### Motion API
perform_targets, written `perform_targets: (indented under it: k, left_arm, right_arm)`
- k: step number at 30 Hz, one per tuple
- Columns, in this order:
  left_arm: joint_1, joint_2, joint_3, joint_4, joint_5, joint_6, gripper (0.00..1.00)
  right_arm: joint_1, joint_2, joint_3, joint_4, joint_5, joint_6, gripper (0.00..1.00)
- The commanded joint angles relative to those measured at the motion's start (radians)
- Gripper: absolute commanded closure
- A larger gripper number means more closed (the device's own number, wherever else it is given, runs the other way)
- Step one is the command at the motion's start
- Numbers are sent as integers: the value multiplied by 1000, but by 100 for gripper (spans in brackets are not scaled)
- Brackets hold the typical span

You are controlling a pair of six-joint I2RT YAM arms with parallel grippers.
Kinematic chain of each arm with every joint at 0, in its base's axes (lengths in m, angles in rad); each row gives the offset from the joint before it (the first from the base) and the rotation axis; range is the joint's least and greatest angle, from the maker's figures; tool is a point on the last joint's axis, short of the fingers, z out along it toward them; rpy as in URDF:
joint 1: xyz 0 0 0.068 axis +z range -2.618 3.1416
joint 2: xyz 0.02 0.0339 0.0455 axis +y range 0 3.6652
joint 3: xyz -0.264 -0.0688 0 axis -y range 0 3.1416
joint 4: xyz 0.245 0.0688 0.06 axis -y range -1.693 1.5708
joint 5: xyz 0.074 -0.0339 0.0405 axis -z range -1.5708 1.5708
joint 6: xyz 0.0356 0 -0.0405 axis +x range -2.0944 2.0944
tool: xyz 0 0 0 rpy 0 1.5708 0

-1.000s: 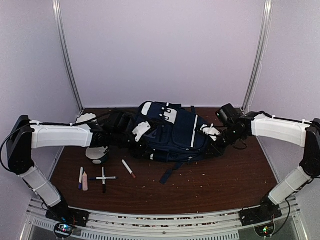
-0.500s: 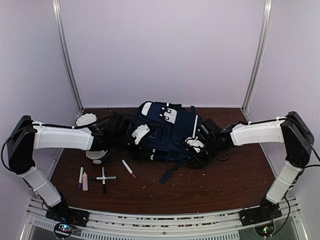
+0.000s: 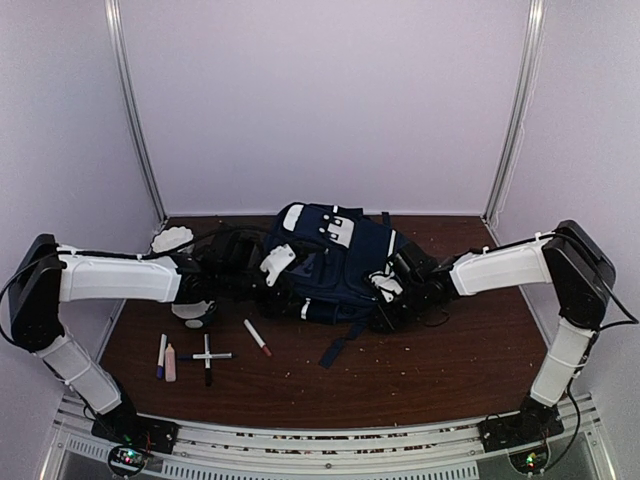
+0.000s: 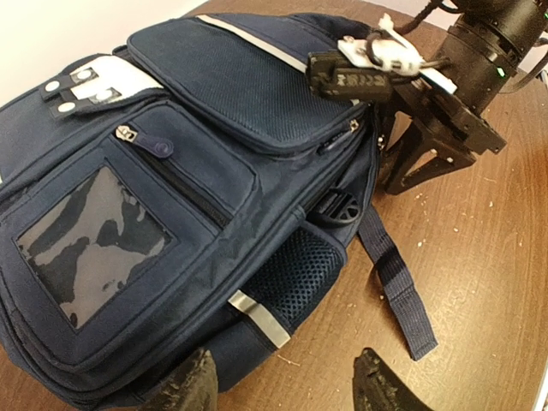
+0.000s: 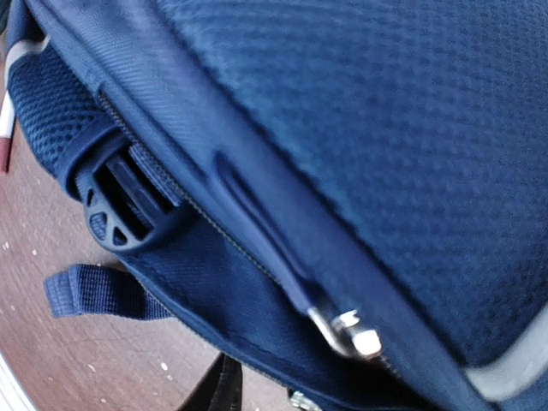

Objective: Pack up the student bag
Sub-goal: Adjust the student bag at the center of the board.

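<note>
The student bag [image 3: 335, 262], navy with white stripes and patches, lies flat mid-table with its front pocket up. My left gripper [image 3: 272, 268] sits at its left side. In the left wrist view the gripper [image 4: 282, 387] is open, its fingertips [image 4: 193, 385] straddling the bag's [image 4: 171, 197] lower corner and bare wood. My right gripper [image 3: 385, 290] is low against the bag's front right side, above a zip [image 4: 339, 139]. The right wrist view is pressed close to the bag [image 5: 385, 128], showing a metal zip slider [image 5: 347, 332] and a black buckle [image 5: 128, 201]; a dark fingertip of its own shows at the bottom edge.
Several pens and markers [image 3: 207, 357] lie on the brown table [image 3: 450, 370] at the front left, one red-tipped [image 3: 257, 337]. A white round object [image 3: 193, 308] rests under my left arm, another white thing [image 3: 172, 238] at the back left. A loose strap [image 3: 340, 345] trails toward the front.
My right arm has swung left, carrying its gripper from the bag's right end down to its front right side. The left gripper has shifted only slightly.
</note>
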Motion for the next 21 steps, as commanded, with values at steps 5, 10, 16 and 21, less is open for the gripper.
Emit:
perform_targets:
  k: [5, 10, 16, 21]
  left_arm:
    - [-42, 2, -35, 139, 28, 25, 44]
    - [-102, 59, -21, 208, 42, 116, 43]
    - [-160, 213, 107, 209, 41, 215, 43]
    - [-164, 304, 169, 243, 43, 286, 43]
  right_arm:
    - [-40, -30, -34, 47, -45, 23, 91]
    - [-88, -105, -61, -29, -167, -53, 97]
    - [-116, -129, -68, -94, -257, -94, 99]
    - [-145, -141, -61, -127, -279, -105, 100]
